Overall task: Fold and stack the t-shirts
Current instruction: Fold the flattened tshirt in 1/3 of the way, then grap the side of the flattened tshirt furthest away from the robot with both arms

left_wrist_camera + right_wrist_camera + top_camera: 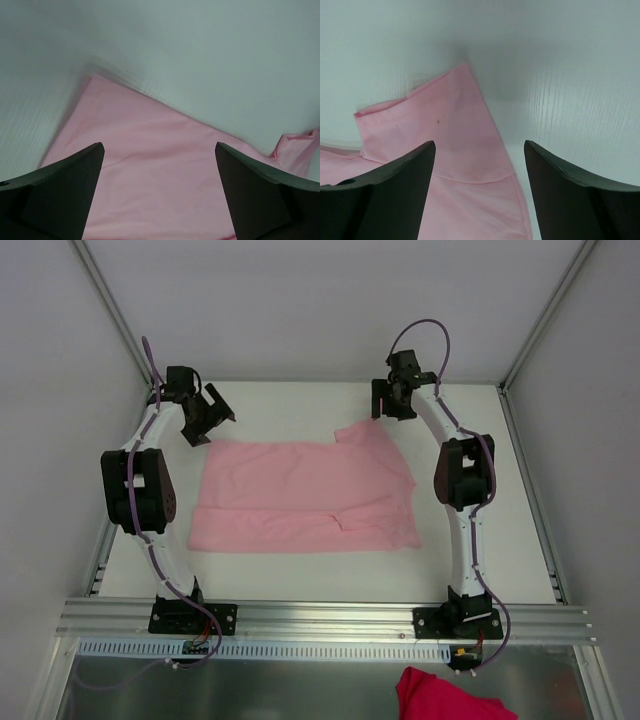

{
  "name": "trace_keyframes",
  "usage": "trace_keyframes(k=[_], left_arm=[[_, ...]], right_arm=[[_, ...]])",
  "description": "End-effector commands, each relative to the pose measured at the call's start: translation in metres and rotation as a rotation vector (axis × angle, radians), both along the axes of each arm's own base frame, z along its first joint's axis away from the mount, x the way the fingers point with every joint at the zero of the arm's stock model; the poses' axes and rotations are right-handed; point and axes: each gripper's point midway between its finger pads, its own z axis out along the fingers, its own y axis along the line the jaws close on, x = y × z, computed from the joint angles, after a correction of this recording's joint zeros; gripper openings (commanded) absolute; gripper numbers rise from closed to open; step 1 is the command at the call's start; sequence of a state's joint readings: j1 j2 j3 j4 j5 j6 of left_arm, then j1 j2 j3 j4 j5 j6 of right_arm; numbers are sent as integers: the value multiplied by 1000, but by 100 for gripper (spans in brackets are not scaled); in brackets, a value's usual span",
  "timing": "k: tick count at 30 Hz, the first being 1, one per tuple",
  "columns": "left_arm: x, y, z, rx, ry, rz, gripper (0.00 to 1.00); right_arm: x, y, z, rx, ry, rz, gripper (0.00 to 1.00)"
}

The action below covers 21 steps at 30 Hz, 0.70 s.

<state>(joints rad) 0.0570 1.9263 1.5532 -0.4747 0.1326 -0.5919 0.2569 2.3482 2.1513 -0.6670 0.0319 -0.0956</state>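
Note:
A pale-pink t-shirt lies partly folded on the white table, sleeve end to the right. My left gripper is open and empty above the shirt's far left corner; the left wrist view shows that corner below the spread fingers. My right gripper is open and empty above the far right sleeve; the right wrist view shows the sleeve with its seam between the fingers.
A darker pink-red garment lies below the table's near rail at the bottom right. White walls enclose the table at the back and both sides. Bare table lies right of the shirt.

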Motion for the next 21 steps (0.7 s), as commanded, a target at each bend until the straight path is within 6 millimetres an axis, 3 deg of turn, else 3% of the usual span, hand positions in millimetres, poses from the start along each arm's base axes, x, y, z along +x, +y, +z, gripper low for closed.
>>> trace_keyframes(k=[1, 9, 21], left_arm=[[18, 6, 12, -25, -65, 7, 95], [36, 10, 3, -42, -77, 15, 94], [34, 18, -21, -1, -24, 12, 89]], right_arm=[[22, 7, 28, 26, -102, 33, 76], [30, 10, 30, -9, -126, 82, 75], [20, 26, -7, 50, -54, 147, 73]])
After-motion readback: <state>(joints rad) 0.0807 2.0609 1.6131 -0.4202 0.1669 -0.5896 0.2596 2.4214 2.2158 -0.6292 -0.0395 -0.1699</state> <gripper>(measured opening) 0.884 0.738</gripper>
